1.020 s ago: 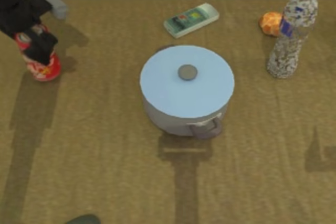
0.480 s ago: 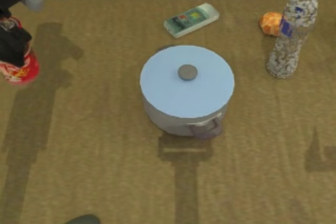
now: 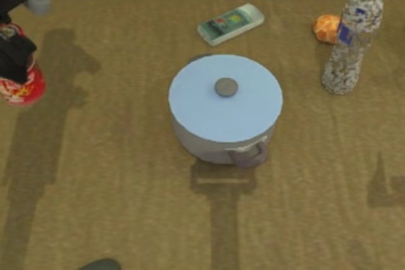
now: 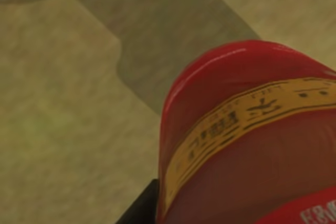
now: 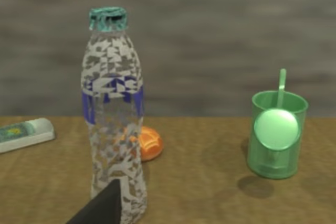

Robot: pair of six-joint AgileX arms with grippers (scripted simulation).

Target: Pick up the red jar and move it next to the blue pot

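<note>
Remote (image 3: 230, 23), orange (image 3: 326, 28) behind bottle (image 3: 352, 42), green cup (image 5: 276, 135).

A: Where is there room to pass?

B: The mat (image 3: 114, 175) lies bare between the jar (image 3: 22, 86), held in the left gripper (image 3: 14, 52) at the left edge, and the pot (image 3: 224, 107). The whole near half is open too.

A: What stands in the way?

B: The pot fills the middle. A remote (image 3: 230, 24) lies just behind it. At far right stand a bottle (image 3: 351, 39) and an orange thing (image 3: 326, 28) beside it.
</note>
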